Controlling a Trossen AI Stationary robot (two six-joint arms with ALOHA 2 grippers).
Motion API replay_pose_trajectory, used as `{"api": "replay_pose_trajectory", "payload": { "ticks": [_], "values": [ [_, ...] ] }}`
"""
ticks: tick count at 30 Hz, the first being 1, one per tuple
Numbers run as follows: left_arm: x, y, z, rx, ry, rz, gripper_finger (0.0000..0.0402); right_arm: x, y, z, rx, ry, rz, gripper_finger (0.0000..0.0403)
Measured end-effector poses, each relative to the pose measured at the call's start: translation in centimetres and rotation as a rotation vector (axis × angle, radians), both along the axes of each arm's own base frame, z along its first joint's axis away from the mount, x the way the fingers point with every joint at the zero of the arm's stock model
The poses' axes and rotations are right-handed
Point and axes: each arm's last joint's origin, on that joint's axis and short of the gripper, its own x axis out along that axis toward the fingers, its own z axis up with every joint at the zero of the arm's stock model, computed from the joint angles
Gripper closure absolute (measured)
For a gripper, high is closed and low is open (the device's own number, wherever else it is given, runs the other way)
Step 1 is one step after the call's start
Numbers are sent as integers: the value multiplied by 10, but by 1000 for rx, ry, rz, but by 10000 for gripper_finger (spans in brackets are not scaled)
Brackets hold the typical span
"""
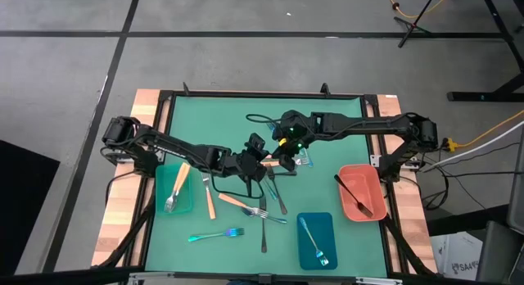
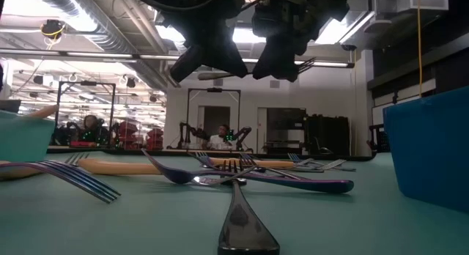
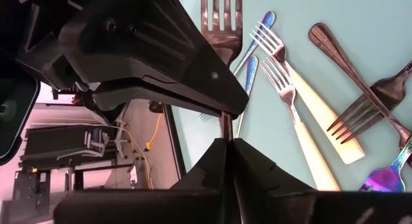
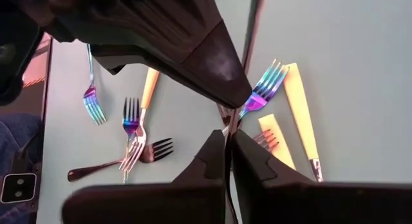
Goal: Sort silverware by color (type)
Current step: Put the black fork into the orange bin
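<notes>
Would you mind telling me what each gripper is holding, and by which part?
Both grippers, left and right, pinch one dark fork by its thin handle.

Two black jointed arms, blocky matte housings, green indicator light near right hand (image 1: 288, 158), wedge-shaped dark fingers (image 3: 193, 63)

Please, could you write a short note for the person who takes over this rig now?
Left claw: shut on the dark fork, lifted over mid-table.
Right claw: shut, apparently on the same fork's handle.
Done: orange-handled fork in teal tray; iridescent fork in blue tray; black fork in salmon tray.
Left: several loose pieces on the mat.
</notes>
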Motion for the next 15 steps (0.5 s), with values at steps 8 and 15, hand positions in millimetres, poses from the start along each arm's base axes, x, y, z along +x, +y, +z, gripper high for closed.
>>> {"api": "replay_pose_trajectory", "payload": {
  "ticks": [8,15],
  "values": [
    [0,0,0,-4,-4,-3,360,1,0,1,-6,-10,-1,402],
    [0,-4,0,-3,-5,-12,352,0,-1,1,-41,-1,-34,402]
  ]
}}
